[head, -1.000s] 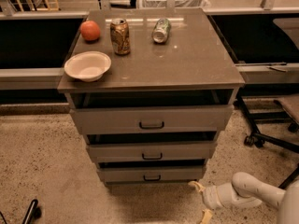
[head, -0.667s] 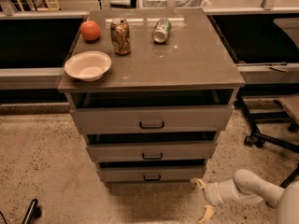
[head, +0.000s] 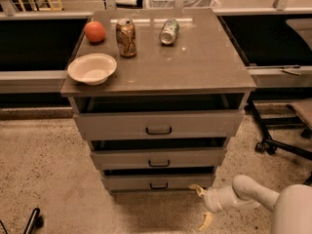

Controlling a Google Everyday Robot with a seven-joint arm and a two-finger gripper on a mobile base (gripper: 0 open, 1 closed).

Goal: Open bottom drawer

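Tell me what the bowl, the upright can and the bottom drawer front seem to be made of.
Bowl: probably plastic or glazed ceramic, cream, soft sheen. Upright can: metal, likely aluminium, with glinting rim and printed brown label. Bottom drawer: grey-brown matte panel, perhaps laminate or painted metal, with a dark bar handle. The end effector hangs open, low at the drawer's right.

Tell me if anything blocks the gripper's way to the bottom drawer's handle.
Nothing visible does. The gripper hangs open, low at the right, beside the bottom drawer. Only bare floor lies between it and the handle.
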